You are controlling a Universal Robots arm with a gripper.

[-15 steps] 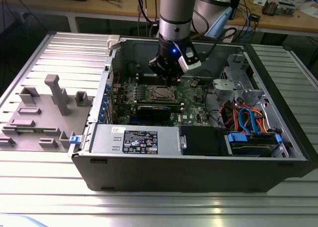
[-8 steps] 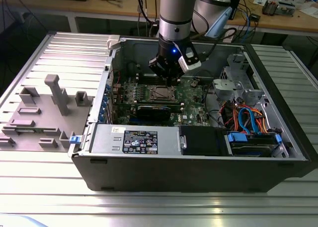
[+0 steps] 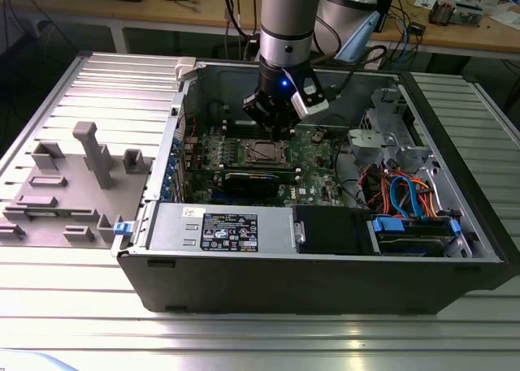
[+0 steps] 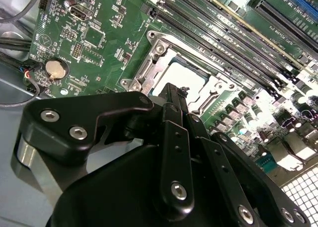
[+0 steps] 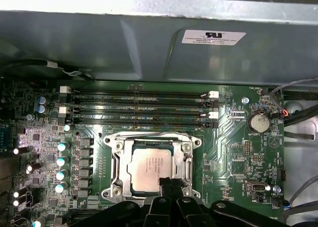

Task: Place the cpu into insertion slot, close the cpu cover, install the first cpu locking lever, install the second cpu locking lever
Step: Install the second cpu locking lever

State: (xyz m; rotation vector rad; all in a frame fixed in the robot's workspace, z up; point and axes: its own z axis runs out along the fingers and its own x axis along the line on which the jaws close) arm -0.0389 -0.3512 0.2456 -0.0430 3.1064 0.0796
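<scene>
So the black multi-link gripper [image 5: 166, 183] on the grey robot arm [image 3: 286, 22] is hanging low over the green motherboard [image 5: 233, 152] inside the opened dark-grey computer case [image 3: 325, 282], fingers pinched close together with nothing between them as far as I can see. The fingertips [image 4: 171, 90] sit right at the edge of the square silver-rimmed insertion slot [image 5: 151, 165], just off its near rim.

The small flat square cpu with the dull silver-grey top [image 5: 149, 168] is already lying in that slot, directly ahead of the fingertips. The thin silver metal cpu cover frame [image 5: 185, 160] looks folded down around the chip (hard to be sure from this angle whether it's fully flat). I can't make out how the locking levers stand.

Past the socket, further from the gripper, run the long narrow black memory slots [image 5: 141, 108], and beyond those the grey case wall [image 5: 99, 43]. Off to one side of the hand there's a round silver coin battery [image 5: 258, 121]. In the exterior view a grey plastic fixture block [image 3: 93, 156] stands on the ribbed metal table [image 3: 244, 338], well apart from the gripper.
</scene>
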